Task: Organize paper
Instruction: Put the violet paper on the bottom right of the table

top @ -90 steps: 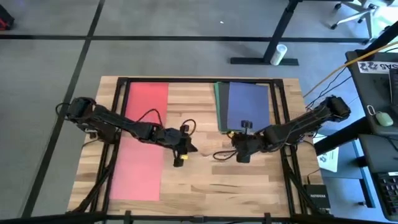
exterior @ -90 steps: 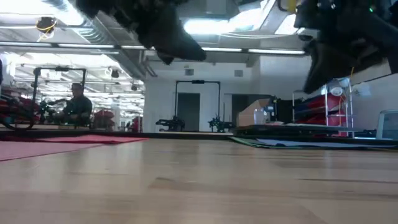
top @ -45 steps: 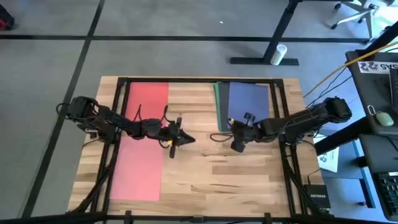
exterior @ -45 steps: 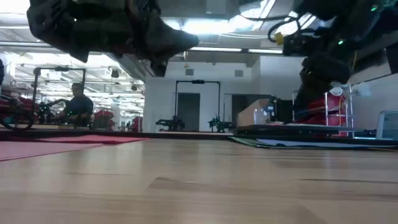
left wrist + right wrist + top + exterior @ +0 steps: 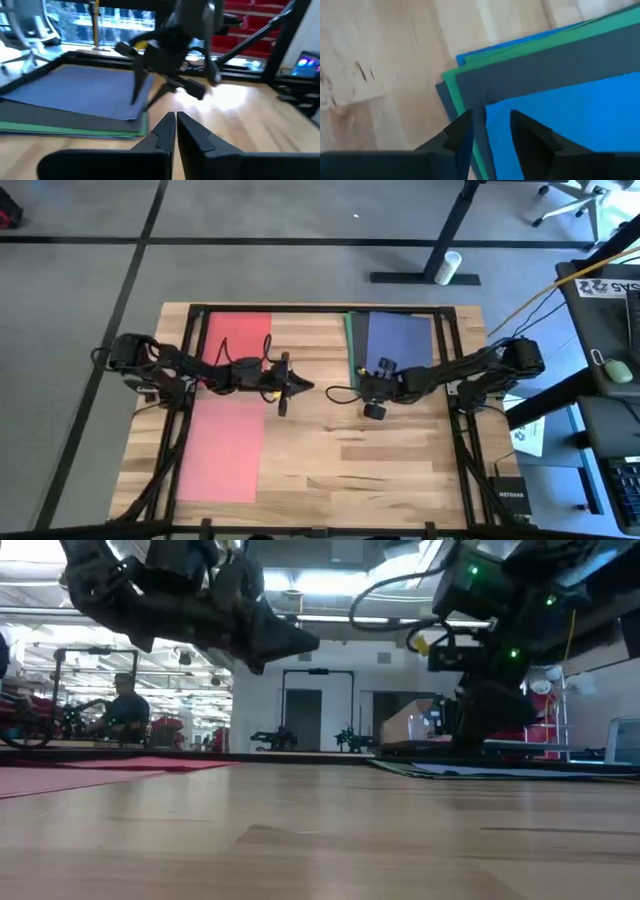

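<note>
A stack of paper lies flat at the table's far right: a blue sheet (image 5: 400, 342) on top, dark grey (image 5: 545, 65) and green (image 5: 454, 80) edges showing under it. On the left lie a red sheet (image 5: 238, 335) and a pink sheet (image 5: 222, 450). My right gripper (image 5: 360, 384) is open, low over the stack's near left corner (image 5: 485, 105), one finger on each side of the blue sheet's corner. My left gripper (image 5: 303, 387) is shut, held in the air mid-table and pointing at the right gripper (image 5: 150, 92). My right gripper comes down on the stack's near left corner (image 5: 136, 111) from above, its fingers (image 5: 462, 131) spread over the blue and grey sheets. I cannot tell whether the fingertips touch the paper. The sheets lie flat.
Black frame rails (image 5: 190, 370) (image 5: 450, 330) run along the table's left, far and right sides. A white printed sheet (image 5: 530, 435) and a desk with a mouse (image 5: 618, 370) lie off the table's right edge. Bare wood (image 5: 350, 470) fills the near middle.
My right gripper has gone toward the far edge and left, and down onto the stack's near left corner. My left gripper has moved toward the far edge, staying raised, and has turned to point toward the table's right. The paper has not moved.
</note>
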You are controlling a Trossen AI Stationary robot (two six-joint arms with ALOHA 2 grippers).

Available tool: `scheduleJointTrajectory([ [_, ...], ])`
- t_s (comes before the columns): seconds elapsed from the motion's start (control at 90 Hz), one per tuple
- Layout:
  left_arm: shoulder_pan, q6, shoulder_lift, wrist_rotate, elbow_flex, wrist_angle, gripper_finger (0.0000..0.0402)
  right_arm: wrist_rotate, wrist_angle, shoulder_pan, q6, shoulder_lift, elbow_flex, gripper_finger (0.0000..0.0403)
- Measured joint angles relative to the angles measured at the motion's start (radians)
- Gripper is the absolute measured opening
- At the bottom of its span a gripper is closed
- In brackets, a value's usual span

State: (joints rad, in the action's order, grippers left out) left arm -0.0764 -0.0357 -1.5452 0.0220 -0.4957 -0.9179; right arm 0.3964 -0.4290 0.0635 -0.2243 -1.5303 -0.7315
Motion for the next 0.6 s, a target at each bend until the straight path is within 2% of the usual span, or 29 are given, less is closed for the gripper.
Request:
scheduleJointTrajectory([
  [0.4,-0.052,0.037,0.0,0.0,0.0,0.027,0.0,0.004,0.043,-0.028,0.015,-0.075,0.0,0.0115],
  [0.6,-0.051,0.08,0.0,0.0,-0.001,0.047,0.0,0.065,0.045,-0.069,0.02,-0.079,-0.001,0.0115],
])
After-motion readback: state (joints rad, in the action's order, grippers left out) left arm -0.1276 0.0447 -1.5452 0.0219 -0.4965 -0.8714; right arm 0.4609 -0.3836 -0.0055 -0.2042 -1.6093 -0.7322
